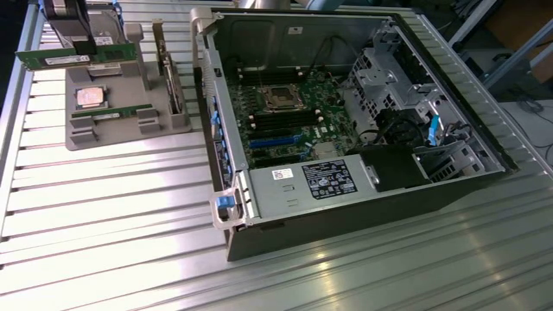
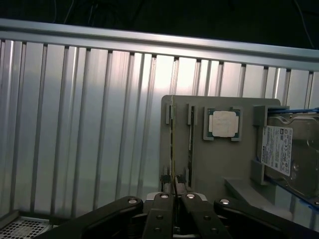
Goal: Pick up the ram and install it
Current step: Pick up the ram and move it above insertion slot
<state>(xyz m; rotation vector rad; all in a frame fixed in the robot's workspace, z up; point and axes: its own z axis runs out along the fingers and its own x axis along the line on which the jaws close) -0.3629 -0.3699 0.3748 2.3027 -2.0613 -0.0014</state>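
End effector (image 2: 173,193): pinched closed on the ram's upper edge.
Ram (image 1: 69,59): held level over the tray (image 1: 121,135), long axis across the exterior view.
Motherboard slots (image 1: 281,120): well apart, toward the exterior view's right.

bright glare streaks the ribbed metal table (image 1: 112,194) just beyond the claw (image 1: 84,50); farther off, the background lies in dim shadow.

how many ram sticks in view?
2. One ram is clamped in the end effector, raised over the tray; its twin stands in the tray near the CPU. None is seated inside the case.
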